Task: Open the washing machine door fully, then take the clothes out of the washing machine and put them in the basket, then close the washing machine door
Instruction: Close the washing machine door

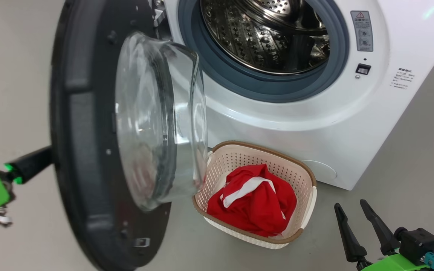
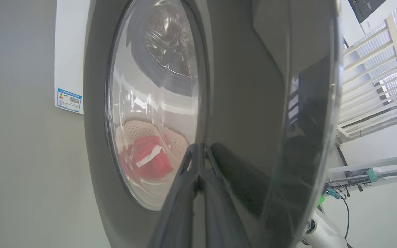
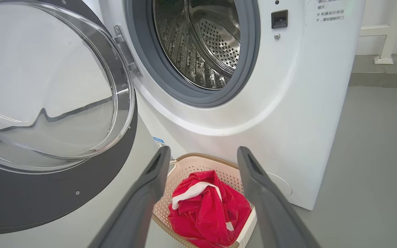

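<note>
The washing machine door (image 1: 81, 150) stands swung out to the left, its glass bowl facing the washing machine (image 1: 315, 124). The steel drum (image 1: 262, 34) looks bare inside. Red clothes (image 1: 254, 203) with white trim lie in the cream basket (image 1: 258, 145) on the floor below the opening. My left gripper (image 1: 45, 156) is shut, reaching to the door's outer side. In the left wrist view its closed tips (image 2: 198, 150) rest against the glossy door (image 2: 246, 86). My right gripper (image 1: 350, 204) hangs open at lower right; it (image 3: 203, 151) points over the basket (image 3: 202, 156) and clothes (image 3: 205, 210), holding nothing.
Grey floor (image 1: 409, 169) surrounds the washer and basket. A white railing frame (image 2: 374, 69) and a cabled stand (image 2: 357, 174) sit beyond the door's edge in the left wrist view. A blue label (image 2: 69, 100) is on the washer's side.
</note>
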`<state>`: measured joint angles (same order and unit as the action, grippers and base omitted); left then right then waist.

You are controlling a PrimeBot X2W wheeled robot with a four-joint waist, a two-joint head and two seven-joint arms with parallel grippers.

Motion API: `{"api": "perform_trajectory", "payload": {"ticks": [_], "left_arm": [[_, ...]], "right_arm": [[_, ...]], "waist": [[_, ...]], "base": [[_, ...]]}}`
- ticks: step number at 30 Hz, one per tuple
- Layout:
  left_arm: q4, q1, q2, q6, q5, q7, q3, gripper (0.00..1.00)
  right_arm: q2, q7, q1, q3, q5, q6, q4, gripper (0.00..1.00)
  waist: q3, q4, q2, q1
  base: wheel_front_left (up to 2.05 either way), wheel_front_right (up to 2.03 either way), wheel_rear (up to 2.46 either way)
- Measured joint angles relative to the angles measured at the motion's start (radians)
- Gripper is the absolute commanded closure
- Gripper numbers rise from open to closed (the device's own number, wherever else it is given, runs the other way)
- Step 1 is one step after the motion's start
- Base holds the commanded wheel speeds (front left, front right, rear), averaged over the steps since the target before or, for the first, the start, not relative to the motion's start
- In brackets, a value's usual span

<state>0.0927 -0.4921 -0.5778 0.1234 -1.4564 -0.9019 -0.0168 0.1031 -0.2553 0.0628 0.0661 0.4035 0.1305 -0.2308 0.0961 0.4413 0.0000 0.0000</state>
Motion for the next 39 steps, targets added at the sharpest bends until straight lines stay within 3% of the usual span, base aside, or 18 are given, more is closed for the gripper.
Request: {"api": "perform_trajectory", "payload": {"ticks": [15,28,30,32,36,38,39], "left_arm": [[-0.107,-0.013,0.058,0.000,0.000,0.143,-0.165,1.00],[-0.091,-0.010,0.050,0.000,0.007,0.282,-0.220,1.00],[-0.087,0.010,0.050,0.000,0.002,0.304,-0.225,0.96],[-0.081,0.037,0.050,0.000,0.001,0.324,-0.232,0.80],[-0.062,0.096,0.042,0.000,0.002,0.369,-0.246,0.69],[-0.054,0.121,0.035,0.000,0.003,0.393,-0.252,0.51],[-0.049,0.133,0.036,0.000,0.003,0.409,-0.254,0.30]], "right_arm": [[-0.008,0.000,-0.001,-0.006,0.000,0.000,0.001,0.00],[-0.012,0.000,-0.001,-0.003,0.000,0.000,0.000,0.00],[-0.013,0.000,0.000,0.001,0.000,0.000,0.000,0.00],[-0.014,0.000,0.000,0.007,0.000,0.000,0.000,0.00],[-0.016,0.000,0.000,0.010,0.000,0.000,-0.001,0.00],[-0.016,0.000,0.000,0.011,0.000,0.000,-0.001,0.00],[-0.016,0.000,0.000,0.011,0.000,0.000,-0.002,0.00]], "waist": [[0.008,-0.049,0.0000,0.0000],[-0.009,-0.063,0.0000,0.0000],[-0.014,-0.060,0.0000,0.0000],[-0.021,-0.056,0.0000,0.0000],[-0.033,-0.044,0.0000,0.0000],[-0.037,-0.037,0.0000,0.0000],[-0.040,-0.033,0.0000,0.0000]], "base": [[0.00,0.00,0.00],[0.00,0.00,0.00],[0.00,0.00,0.00],[0.00,0.00,0.00],[0.00,0.00,0.00],[0.00,0.00,0.00],[0.00,0.00,0.00]]}}
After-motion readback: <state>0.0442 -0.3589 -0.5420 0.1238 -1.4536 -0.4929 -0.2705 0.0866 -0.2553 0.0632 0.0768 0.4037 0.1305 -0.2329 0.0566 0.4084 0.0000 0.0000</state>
